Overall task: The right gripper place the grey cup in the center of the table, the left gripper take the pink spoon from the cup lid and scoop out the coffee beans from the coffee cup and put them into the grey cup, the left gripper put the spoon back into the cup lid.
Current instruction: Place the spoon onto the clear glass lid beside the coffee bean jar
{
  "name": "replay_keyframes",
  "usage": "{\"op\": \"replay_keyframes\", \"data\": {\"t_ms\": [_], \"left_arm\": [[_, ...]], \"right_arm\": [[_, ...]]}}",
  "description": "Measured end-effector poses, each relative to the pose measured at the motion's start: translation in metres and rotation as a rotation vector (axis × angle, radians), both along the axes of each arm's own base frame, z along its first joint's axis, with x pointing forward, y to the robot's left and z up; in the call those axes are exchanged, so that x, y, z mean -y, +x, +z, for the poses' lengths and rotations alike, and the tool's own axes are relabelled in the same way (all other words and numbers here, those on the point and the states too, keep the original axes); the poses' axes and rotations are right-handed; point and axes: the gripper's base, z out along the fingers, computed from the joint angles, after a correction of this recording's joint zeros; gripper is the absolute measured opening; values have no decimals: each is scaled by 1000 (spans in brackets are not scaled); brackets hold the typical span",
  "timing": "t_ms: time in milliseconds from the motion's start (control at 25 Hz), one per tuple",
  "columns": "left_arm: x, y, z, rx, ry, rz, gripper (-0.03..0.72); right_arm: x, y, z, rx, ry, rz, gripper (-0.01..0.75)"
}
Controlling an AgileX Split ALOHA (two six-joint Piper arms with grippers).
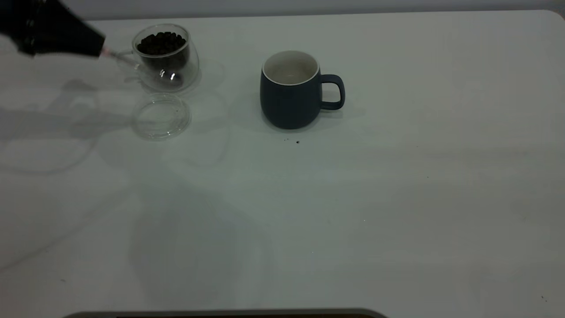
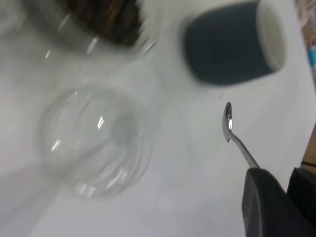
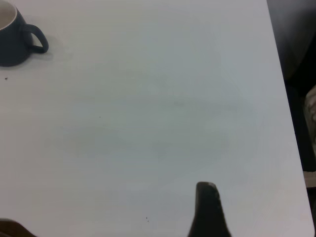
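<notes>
A: Report the left gripper [image 1: 99, 47].
B: Raised at the table's [image 1: 397, 198] far left corner, clamped on the pink spoon [image 1: 132, 62]. The spoon bowl sits in front of the coffee cup [image 1: 165, 57], above the cup lid [image 1: 161, 116].
A: Cups?
B: Coffee beans [image 1: 161, 43] fill the coffee cup. The grey cup [image 1: 293, 90] stands upright near centre, handle right.
A: Right gripper [image 3: 207, 207]?
B: Above bare table; fingers open.
</notes>
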Motion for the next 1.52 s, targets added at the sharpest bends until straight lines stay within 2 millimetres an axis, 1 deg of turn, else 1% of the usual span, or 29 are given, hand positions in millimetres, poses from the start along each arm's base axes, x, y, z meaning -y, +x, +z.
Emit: {"op": "replay_keyframes", "data": {"t_ms": [120, 240, 440, 560, 720, 1000, 1360, 1520], "left_arm": [[-12, -4, -16, -54, -14, 42, 114], [-18, -7, -32, -97, -29, 67, 114], [-16, -10, -55, -148, -62, 104, 114], [-15, -8, -62, -154, -98, 145, 114], [-19, -6, -60, -137, -126, 184, 114], [-40, -8, -60, -140, -121, 249, 114], [-41, -3, -65, -123, -59, 292, 114], [-41, -3, -65, -130, -59, 300, 114]], "right_arm": [[0, 0, 0, 0, 0, 0, 571], [0, 0, 0, 0, 0, 0, 571], [0, 0, 0, 0, 0, 0, 571], [0, 0, 0, 0, 0, 0, 571], [0, 0, 0, 0, 0, 0, 571], [0, 0, 0, 0, 0, 0, 571], [0, 0, 0, 0, 0, 0, 571], [0, 0, 0, 0, 0, 0, 571]]}}
